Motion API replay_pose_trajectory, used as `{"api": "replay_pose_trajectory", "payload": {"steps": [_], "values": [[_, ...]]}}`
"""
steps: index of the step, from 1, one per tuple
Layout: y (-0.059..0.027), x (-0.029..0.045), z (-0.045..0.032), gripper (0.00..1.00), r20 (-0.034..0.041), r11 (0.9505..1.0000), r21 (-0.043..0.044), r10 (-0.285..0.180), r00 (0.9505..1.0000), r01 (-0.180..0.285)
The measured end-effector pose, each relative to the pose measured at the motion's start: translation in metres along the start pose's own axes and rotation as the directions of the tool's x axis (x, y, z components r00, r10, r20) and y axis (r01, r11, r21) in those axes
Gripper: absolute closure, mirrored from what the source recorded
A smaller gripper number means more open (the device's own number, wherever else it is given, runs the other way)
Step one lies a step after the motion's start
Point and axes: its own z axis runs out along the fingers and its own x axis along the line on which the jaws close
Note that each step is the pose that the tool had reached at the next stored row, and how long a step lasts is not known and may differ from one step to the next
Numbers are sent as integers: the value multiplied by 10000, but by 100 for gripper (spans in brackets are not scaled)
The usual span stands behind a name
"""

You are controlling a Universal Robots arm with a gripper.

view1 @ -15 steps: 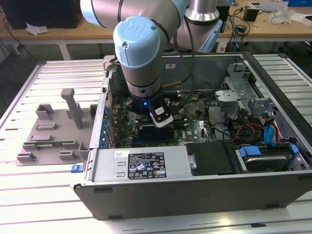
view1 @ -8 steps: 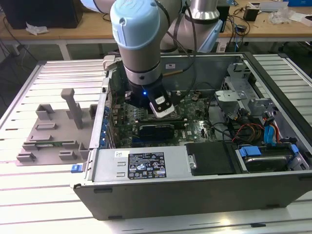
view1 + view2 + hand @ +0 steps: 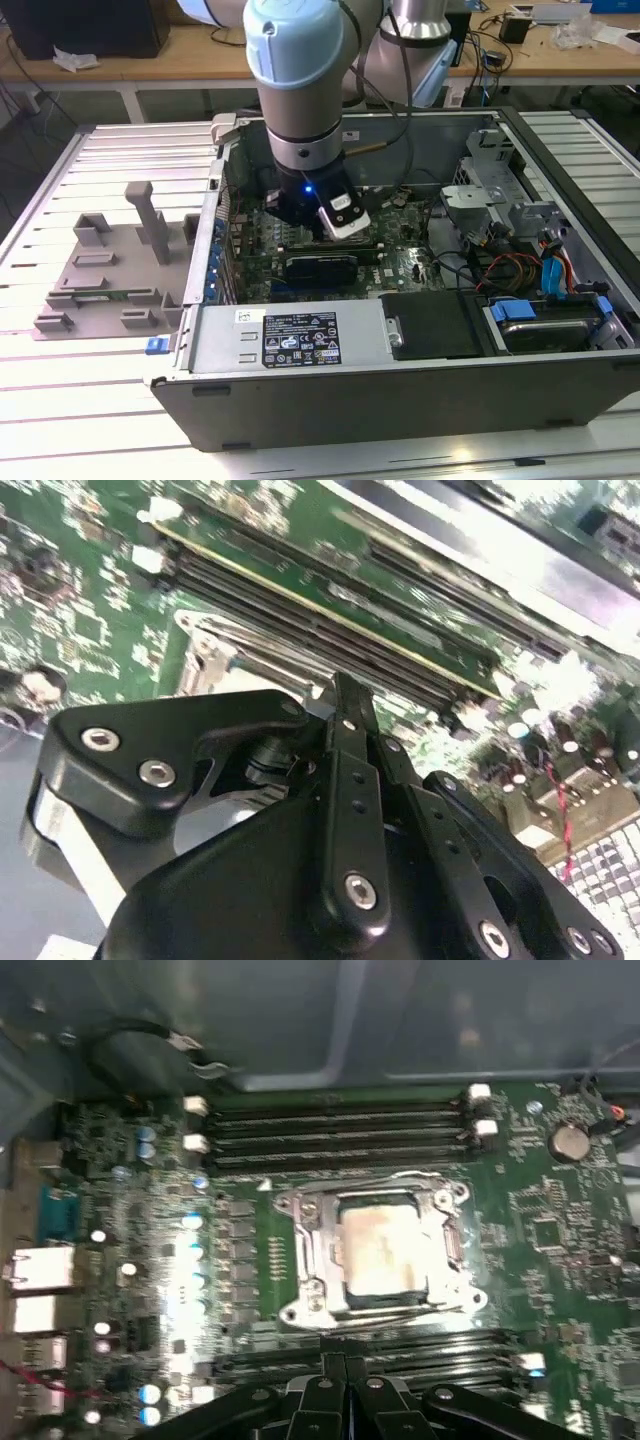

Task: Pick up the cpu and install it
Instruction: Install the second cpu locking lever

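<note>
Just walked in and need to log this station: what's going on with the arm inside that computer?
The arm has its gripper lowered into the open computer case, hanging over the motherboard. In the first wrist view, the cpu already sits in the socket frame between the memory slots, with the gripper above and apart from it. The grey tray lies outside the case at the exterior view's left.

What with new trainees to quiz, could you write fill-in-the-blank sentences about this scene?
1. The robot arm reaches into the open computer ____.
2. In the first wrist view, the cpu sits inside the metal socket ____.
3. The grey tray lies to the exterior view's ____ of the computer.
4. The pincer hangs above a motherboard coloured ____.
Missing words: case; frame; left; green.
</note>
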Motion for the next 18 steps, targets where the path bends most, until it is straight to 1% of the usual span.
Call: {"api": "replay_pose_trajectory", "payload": {"steps": [1,3,4,6,9,11,12,14,15,16,18], "values": [[24,-45,9,89,5,10000,54,-5,10000,5],[64,-90,20,89,8,9999,106,-10,10000,10],[114,-120,33,89,11,9999,151,-11,10000,11],[200,-131,52,89,15,9998,204,-17,10000,17],[353,-135,85,89,20,9996,280,-23,10000,23],[397,-156,96,89,26,9994,344,-31,10000,30],[420,-176,102,89,27,9992,404,-35,10000,34],[439,-205,108,89,24,9990,451,-36,10000,35],[456,-229,112,89,17,9988,498,-39,10000,38],[468,-233,95,89,17,9986,530,-39,10000,38],[489,-238,49,89,25,9981,622,-50,10000,48]]}}
